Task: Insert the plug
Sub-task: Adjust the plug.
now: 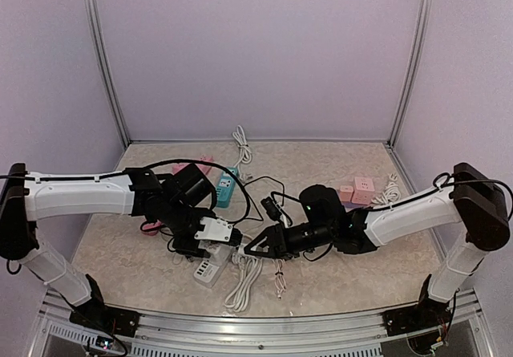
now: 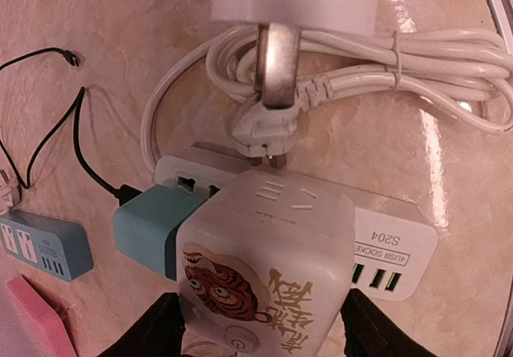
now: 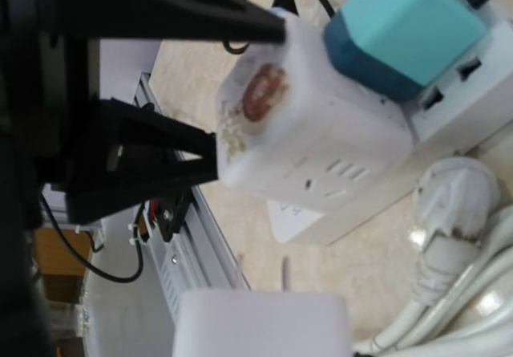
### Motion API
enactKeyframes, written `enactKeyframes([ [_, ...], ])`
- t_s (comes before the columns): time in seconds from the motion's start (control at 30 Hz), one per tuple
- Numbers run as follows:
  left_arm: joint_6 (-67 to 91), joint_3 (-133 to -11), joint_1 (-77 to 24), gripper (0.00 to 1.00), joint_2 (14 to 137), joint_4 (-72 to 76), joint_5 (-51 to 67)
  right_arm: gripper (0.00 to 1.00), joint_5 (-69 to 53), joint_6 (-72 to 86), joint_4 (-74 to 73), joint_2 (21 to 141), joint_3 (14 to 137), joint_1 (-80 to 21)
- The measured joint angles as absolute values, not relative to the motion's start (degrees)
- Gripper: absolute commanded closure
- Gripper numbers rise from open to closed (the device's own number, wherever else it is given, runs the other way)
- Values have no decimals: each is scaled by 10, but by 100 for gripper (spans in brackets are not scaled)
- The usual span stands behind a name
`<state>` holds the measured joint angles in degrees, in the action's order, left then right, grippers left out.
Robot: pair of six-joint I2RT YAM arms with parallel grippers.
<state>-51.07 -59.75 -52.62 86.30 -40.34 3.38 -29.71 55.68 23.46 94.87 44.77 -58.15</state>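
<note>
A white cube socket point(image 2: 268, 253) with a tiger sticker sits between the black fingers point(image 2: 156, 329) of my left gripper point(image 2: 264, 329), which is opening. A teal adapter point(image 2: 148, 229) is beside the cube's left face. The cube rests on a white power strip point(image 2: 393, 253) with USB ports. My right gripper point(image 1: 253, 248) is shut on a white plug point(image 3: 260, 325), whose two metal prongs point(image 3: 284, 273) point at the cube's slotted face point(image 3: 329, 172) a short gap away. That plug point(image 2: 292, 0) also shows at the top of the left wrist view.
A coiled white cable point(image 2: 385, 64) with its own three-pin plug point(image 2: 260, 128) lies just beyond the strip. A thin black cable point(image 2: 48, 132) runs from the teal adapter. A blue power strip point(image 2: 44, 245) and a pink block point(image 2: 36, 313) lie left; pink cubes point(image 1: 358, 190) back right.
</note>
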Motion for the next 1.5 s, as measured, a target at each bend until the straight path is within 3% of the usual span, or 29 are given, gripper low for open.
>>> enactKeyframes([
  [0.27, -522, -627, -527, 25, 824, -439, 39, 100, -282, 582, 238, 937, 444, -582],
  [0.63, -518, -731, -589, 32, 808, -468, 109, 100, -267, 590, 257, 910, 463, -604],
  [0.87, -515, -735, -612, 42, 812, -470, 117, 100, -265, 595, 283, 907, 471, -615],
  [1.1, -522, -721, -612, 64, 812, -463, 110, 100, -259, 597, 288, 900, 472, -626],
  [1.27, -526, -721, -615, 100, 812, -459, 93, 100, -258, 603, 288, 900, 477, -633],
  [1.33, -527, -721, -617, 100, 811, -459, 87, 100, -257, 603, 285, 900, 478, -633],
  [1.4, -526, -721, -618, 100, 811, -459, 83, 69, -254, 601, 280, 899, 479, -633],
  [1.5, -527, -721, -620, 100, 811, -456, 81, 45, -242, 590, 257, 889, 483, -636],
])
